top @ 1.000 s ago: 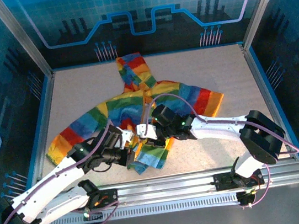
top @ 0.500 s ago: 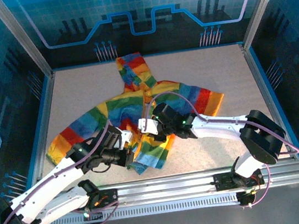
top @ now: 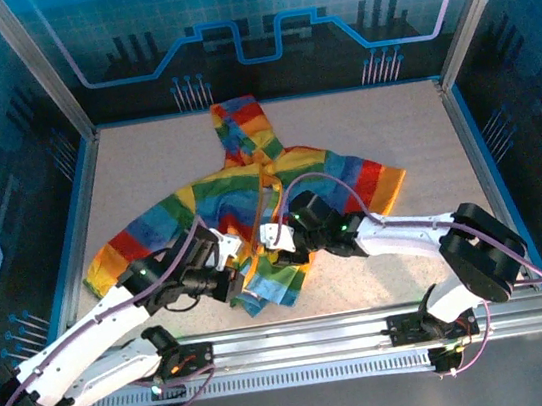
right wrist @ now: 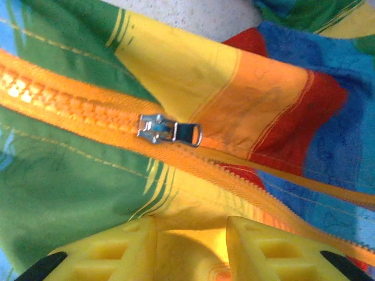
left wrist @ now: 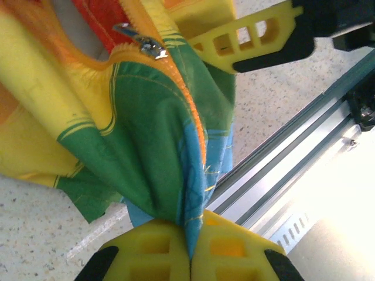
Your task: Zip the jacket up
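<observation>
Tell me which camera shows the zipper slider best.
Right wrist view: the metal slider lies close and sharp on the orange zipper. Left wrist view catches it small near its top edge. Top external view shows the whole jacket, the slider too small to tell.

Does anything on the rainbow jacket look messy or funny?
A bit messy, not broken. The jacket's bottom is bunched into folds where the left gripper pinches it, and the zipper is only joined up to the slider; past it the two sides gape apart.
</observation>
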`<state>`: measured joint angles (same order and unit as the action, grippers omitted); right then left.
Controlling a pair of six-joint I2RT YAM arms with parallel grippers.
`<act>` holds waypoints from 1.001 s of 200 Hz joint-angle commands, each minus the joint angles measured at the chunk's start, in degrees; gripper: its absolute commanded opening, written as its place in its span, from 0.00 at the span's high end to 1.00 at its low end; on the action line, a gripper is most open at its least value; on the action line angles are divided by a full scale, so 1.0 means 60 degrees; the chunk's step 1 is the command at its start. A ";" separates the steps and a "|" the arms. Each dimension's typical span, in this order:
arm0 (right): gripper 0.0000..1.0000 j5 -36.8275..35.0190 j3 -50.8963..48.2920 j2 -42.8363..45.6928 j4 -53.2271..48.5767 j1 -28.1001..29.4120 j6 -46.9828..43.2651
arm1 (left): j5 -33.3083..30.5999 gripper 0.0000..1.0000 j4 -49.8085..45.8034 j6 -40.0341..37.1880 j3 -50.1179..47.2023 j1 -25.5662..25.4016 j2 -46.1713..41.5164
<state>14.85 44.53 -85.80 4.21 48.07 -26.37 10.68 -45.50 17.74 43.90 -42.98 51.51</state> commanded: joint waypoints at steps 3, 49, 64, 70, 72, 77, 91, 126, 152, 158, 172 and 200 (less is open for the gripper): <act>0.63 0.0411 -0.0512 0.0559 0.0890 -0.0438 0.1006 | -0.0002 1.00 -0.0077 -0.1651 0.1432 0.0019 0.1276; 0.66 -0.1652 -0.2018 0.2031 0.0886 -0.0892 0.3022 | -0.1180 1.00 -0.1543 -0.2934 0.3420 -0.1524 0.3847; 0.66 -0.1641 -0.2505 0.2639 0.0813 -0.1329 0.3955 | -0.1298 1.00 -0.1706 -0.2366 0.3167 -0.1563 0.3926; 0.66 -0.1529 -0.2671 0.2863 0.0796 -0.1473 0.4287 | -0.1369 1.00 -0.1760 -0.2103 0.2990 -0.1567 0.3913; 0.66 -0.1495 -0.2704 0.2923 0.0786 -0.1518 0.4397 | -0.1398 1.00 -0.1781 -0.2029 0.2936 -0.1567 0.3911; 0.66 -0.1446 -0.2774 0.3052 0.0734 -0.1619 0.4643 | -0.1474 1.00 -0.1764 -0.1886 0.2828 -0.1633 0.3904; 0.65 -0.1392 -0.2772 0.3225 0.0399 -0.1776 0.5230 | -0.1733 1.00 -0.1717 -0.1433 0.2831 -0.1829 0.3958; 0.65 -0.1298 -0.1529 0.2461 -0.1053 -0.1860 0.6728 | -0.1787 1.00 -0.2039 0.0259 0.2717 -0.1727 0.4572; 0.68 -0.0374 -0.0490 0.1425 -0.1401 -0.1770 0.7988 | -0.1400 1.00 -0.1569 0.2170 0.1814 -0.1728 0.4211; 0.68 -0.0246 -0.0338 0.1217 -0.1369 -0.1696 0.8213 | -0.1223 1.00 -0.1245 0.2645 0.1385 -0.1729 0.3960; 0.68 -0.0146 0.0036 0.0833 -0.1266 -0.1341 0.8394 | -0.0831 1.00 -0.0313 0.3744 0.0318 -0.1728 0.3264; 0.68 -0.0126 0.0920 -0.0065 -0.1492 -0.0611 0.8345 | -0.0375 1.00 0.1115 0.5133 -0.1180 -0.1707 0.2289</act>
<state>11.42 45.54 -82.39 -2.09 40.91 20.49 4.34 -46.44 36.62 41.67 -53.15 69.58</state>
